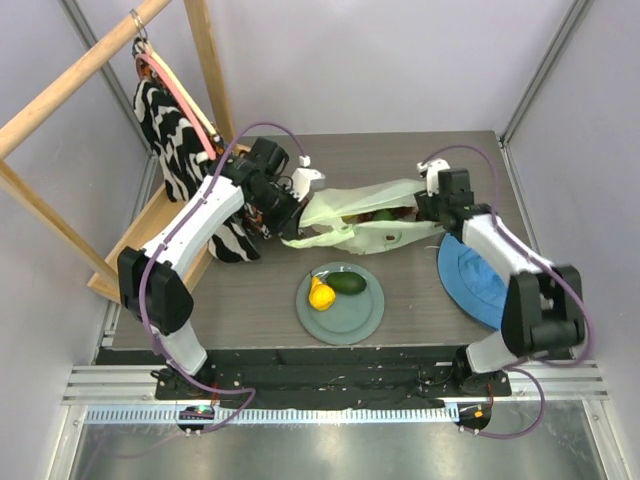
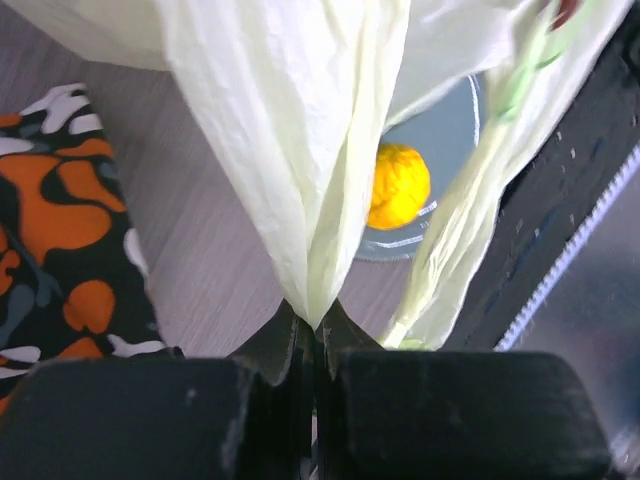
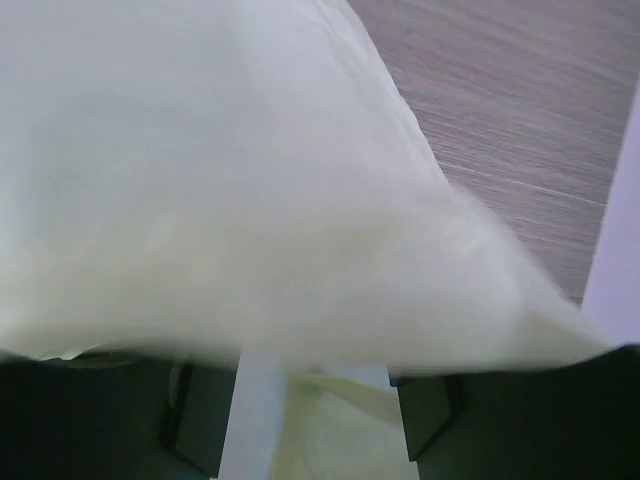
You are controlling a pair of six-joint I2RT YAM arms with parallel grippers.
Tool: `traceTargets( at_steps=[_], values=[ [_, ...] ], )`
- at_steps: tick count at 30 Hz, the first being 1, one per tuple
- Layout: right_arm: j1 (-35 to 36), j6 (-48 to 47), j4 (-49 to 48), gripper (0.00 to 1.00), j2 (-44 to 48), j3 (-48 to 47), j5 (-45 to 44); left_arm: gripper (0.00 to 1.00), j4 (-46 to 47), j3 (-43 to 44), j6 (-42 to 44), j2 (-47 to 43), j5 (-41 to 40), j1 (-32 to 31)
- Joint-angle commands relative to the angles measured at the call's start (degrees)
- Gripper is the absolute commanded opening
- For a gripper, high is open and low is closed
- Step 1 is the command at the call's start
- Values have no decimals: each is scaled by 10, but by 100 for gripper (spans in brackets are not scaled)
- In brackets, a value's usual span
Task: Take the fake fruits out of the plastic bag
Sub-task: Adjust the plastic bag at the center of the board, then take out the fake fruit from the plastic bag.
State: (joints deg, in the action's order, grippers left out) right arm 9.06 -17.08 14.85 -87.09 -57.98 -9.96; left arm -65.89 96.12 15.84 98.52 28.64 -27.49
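A grey round plate is sitting on the wooden table, carrying a yellow-orange plastic fruit and a dark green plastic fruit. A blue cloth hat is lying off to the right. The crinkly pale yellow-green plastic bag is hanging stretched between both grippers just behind the plate, with dark fruits showing through it. The left gripper is pinching a bag fold tight. The right gripper is at the bag's right end, with its fingers partly open.

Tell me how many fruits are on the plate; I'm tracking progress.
2: a yellow-orange fruit on the plate's left side, a dark green fruit beside it. Others may be hidden inside the plastic bag.
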Motion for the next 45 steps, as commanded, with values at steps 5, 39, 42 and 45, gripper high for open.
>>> traceTargets(
  at_steps=[5, 39, 42, 45],
  values=[
    [33, 90, 34, 60, 162, 30, 189, 0, -113, 85, 69, 44, 48, -95],
    [90, 217, -11, 98, -179, -142, 85, 0, -47, -1, 14, 17, -60, -99],
    [90, 209, -12, 90, -207, -156, 82, 0, -47, 1, 14, 19, -60, -99],
    [90, 209, 16, 84, -212, -175, 69, 0, -49, 6, 14, 25, -64, -99]
  ],
)
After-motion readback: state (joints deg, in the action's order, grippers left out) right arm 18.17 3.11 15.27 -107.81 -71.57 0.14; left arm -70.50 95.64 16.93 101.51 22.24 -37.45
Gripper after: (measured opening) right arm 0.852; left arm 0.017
